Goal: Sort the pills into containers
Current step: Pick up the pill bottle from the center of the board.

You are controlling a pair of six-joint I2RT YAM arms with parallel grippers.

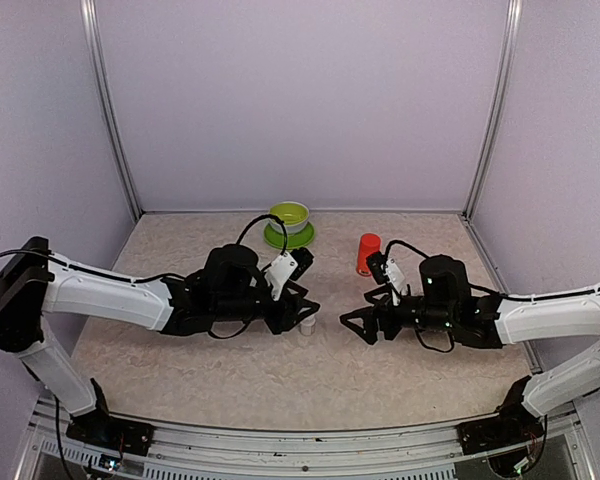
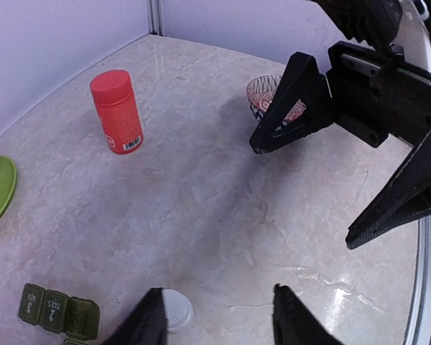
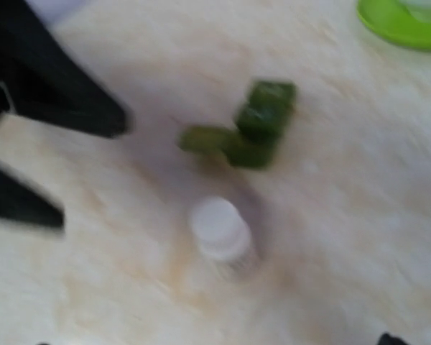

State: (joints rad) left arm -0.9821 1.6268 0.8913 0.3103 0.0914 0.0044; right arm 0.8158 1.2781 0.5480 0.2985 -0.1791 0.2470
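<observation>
Our left hand [image 2: 217, 291] sat part-spread, gripping nothing, the white vial [image 2: 176, 309] clear of the fingers; we had to centre it before squeezing. Meanwhile our right hand [image 2: 302, 194] gaped wide, well off the containers [image 2: 57, 314].

The pale marbled surface [image 1: 230, 370] carries a lime-green saucer [image 1: 276, 240] at 12 o'clock, an upright red bottle [image 1: 368, 254] at 1 o'clock, and a small white bottle [image 1: 306, 326] near centre. The dark green containers [image 2: 57, 310] lie just beside the white bottle. A patterned bowl [image 2: 262, 92] also stands here.
</observation>
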